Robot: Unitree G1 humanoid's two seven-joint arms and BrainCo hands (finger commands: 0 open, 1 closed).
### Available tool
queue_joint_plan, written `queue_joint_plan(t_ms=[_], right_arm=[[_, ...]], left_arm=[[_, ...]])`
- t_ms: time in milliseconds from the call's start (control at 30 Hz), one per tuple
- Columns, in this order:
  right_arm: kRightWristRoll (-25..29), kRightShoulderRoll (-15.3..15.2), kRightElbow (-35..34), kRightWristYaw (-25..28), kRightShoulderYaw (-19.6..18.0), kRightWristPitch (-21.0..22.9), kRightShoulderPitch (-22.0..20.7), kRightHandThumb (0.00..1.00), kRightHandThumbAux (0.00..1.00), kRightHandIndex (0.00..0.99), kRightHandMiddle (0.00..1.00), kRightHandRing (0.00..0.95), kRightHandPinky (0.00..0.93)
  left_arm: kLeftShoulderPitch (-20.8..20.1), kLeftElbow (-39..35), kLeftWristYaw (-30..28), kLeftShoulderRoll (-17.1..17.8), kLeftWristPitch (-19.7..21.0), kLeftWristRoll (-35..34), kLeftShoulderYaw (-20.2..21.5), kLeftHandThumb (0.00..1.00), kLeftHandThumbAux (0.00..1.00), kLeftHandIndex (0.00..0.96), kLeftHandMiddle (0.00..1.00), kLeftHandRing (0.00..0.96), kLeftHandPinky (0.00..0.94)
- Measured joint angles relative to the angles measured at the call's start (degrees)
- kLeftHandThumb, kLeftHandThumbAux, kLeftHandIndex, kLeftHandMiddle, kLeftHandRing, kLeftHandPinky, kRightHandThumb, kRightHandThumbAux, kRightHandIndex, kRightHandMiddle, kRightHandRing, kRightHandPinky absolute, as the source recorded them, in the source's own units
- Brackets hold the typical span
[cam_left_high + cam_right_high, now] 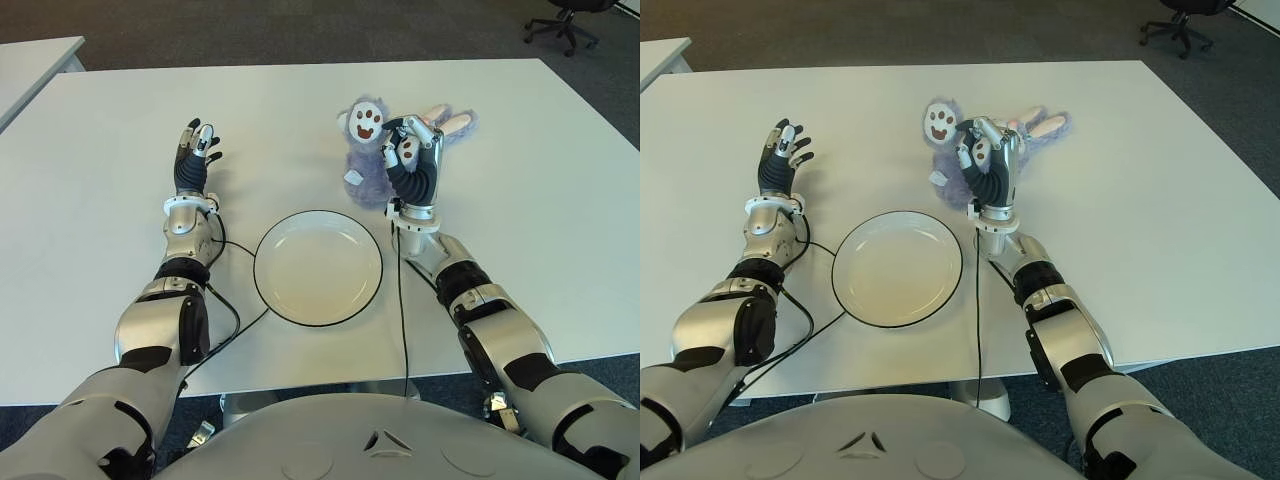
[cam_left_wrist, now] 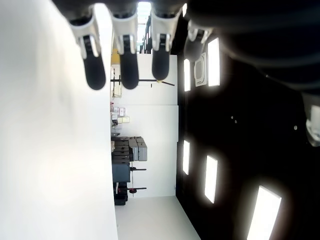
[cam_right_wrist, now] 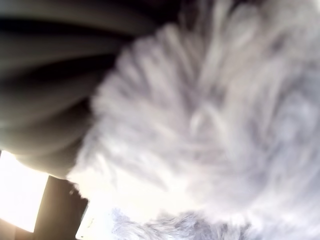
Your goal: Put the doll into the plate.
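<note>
The left hand (image 1: pixel 195 155) is raised at the left of the smooth white counter (image 1: pixel 100 200), its fingers (image 2: pixel 95 75) extended and holding nothing. The round, shallow white plate (image 1: pixel 318 268) with a thin dark rim lies at centre, near the robot. Just beyond its far right edge, the fluffy lavender plush doll (image 1: pixel 365 150) with white paw pads is gripped by the right hand (image 1: pixel 412 160), fingers curled into the fur.

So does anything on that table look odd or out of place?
Only the doll: it lies paws-up on the table beyond the empty plate, the right hand closed on it. The left hand is open, left of the plate.
</note>
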Motion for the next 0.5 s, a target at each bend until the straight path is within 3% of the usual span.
queue_joint_plan(t_ms=[500], right_arm=[[-0.2, -0.3, -1.7, 0.1, 0.0, 0.5, 0.0, 0.723, 0.711, 0.439, 0.857, 0.868, 0.873]], left_arm=[[0.0, 0.0, 0.0, -0.2, -0.2, 0.0, 0.0, 0.000, 0.367, 0.025, 0.146, 0.179, 0.226]])
